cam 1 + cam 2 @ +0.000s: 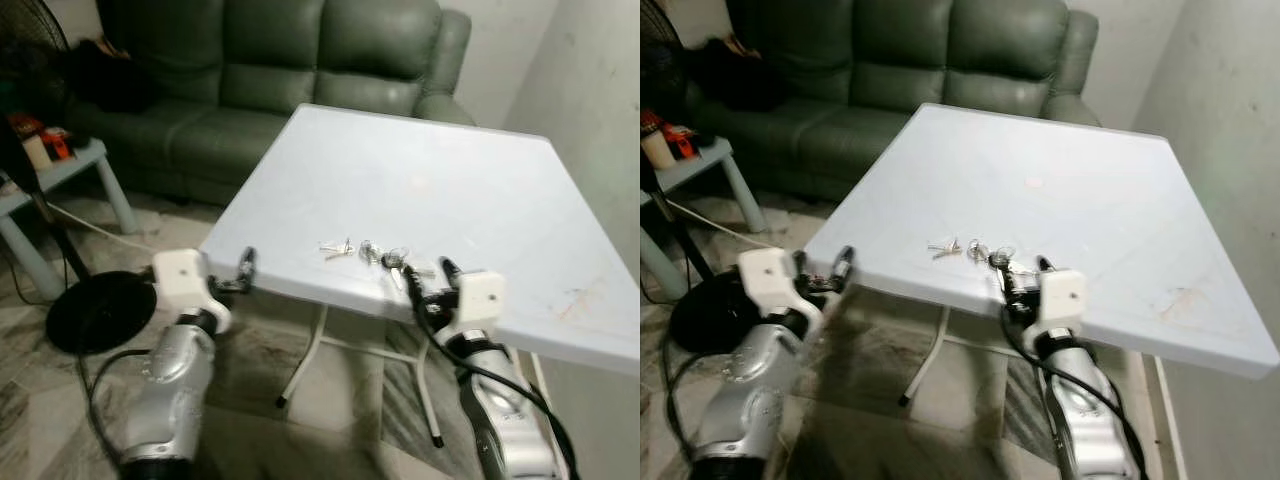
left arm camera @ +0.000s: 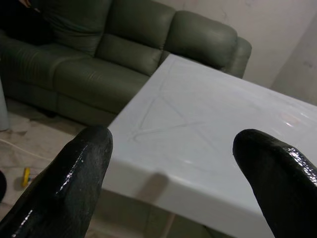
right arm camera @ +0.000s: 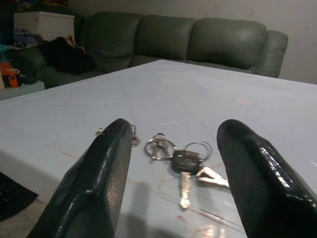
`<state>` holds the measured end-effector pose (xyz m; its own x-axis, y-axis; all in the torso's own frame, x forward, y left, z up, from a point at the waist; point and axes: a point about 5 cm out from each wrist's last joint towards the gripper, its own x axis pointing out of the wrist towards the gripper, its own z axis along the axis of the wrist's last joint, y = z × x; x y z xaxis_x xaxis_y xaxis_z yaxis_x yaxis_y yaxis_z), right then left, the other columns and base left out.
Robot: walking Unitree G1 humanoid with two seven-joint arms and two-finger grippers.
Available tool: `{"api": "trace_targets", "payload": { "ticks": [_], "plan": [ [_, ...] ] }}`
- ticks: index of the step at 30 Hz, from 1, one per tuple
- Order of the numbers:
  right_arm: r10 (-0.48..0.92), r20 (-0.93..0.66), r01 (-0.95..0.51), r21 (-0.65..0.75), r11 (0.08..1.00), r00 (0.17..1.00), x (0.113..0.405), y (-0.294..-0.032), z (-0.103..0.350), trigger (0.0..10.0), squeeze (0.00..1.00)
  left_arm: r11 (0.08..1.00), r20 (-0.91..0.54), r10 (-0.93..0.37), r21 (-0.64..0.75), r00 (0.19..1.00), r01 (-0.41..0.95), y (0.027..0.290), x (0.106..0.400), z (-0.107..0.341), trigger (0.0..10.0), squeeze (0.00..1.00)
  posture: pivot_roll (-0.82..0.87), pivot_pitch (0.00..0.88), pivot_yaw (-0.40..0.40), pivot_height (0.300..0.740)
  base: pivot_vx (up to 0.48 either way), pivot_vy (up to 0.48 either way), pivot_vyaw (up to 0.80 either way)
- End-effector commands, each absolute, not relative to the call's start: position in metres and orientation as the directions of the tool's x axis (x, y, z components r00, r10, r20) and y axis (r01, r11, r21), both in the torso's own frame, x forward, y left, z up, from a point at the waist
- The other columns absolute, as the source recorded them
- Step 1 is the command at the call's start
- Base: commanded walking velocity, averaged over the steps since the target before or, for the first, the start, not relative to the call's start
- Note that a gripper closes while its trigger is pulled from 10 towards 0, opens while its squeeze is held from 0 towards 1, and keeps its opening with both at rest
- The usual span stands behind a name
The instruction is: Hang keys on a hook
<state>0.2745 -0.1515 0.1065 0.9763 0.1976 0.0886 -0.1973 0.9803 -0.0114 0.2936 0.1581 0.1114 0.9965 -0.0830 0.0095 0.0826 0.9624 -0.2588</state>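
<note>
My two silver arms, seen from the head camera.

I see each rounded metallic forearm ending in a white boxy wrist block and a gripper of glossy black fingers: left gripper (image 1: 244, 268), right gripper (image 1: 428, 280). Black cables loop along both forearms.

So from my feed there's a big dark green leather sofa (image 1: 280, 60) along the back, with a white folding counter (image 1: 450, 190) right in front of it. Pale wall (image 1: 590, 90) on the right, marbled tile floor (image 1: 340, 400), a small grey side table (image 1: 60, 175) and a black fan base (image 1: 100, 310) off left.
</note>
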Motion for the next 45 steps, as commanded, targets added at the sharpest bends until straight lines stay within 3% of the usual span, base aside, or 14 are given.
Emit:
{"api": "trace_targets", "payload": {
  "ticks": [1,12,25,45],
  "plan": [
    [0.177,0.096,-0.176,-0.026,0.984,0.979,0.275,-0.16,0.11,10.0,0.0,0.958,0.021,-0.111,-0.263,0.994,0.113,0.148,0.294,0.116,10.0,0.0,0.02,0.0,-0.035,0.715,0.0,0.334,0.0],
    [0.183,0.08,-0.18,-0.036,0.983,0.98,0.274,-0.16,0.109,10.0,0.0,0.963,0.022,-0.104,-0.248,0.994,0.106,0.148,0.293,0.114,10.0,0.0,0.01,0.0,-0.042,0.715,0.073,0.108,0.0],
    [0.182,0.075,-0.179,-0.043,0.983,0.98,0.272,-0.162,0.109,10.0,0.0,0.963,0.009,-0.102,-0.251,0.995,0.101,0.145,0.293,0.113,10.0,0.0,0.01,0.0,-0.045,0.715,0.34,0.0,0.0],
    [0.186,0.072,-0.183,-0.05,0.982,0.98,0.274,-0.163,0.11,10.0,0.0,0.962,0.014,-0.11,-0.25,0.994,0.11,0.138,0.295,0.114,10.0,0.0,0.0,0.0,-0.052,0.715,0.0,0.0,0.0]
  ]
}}
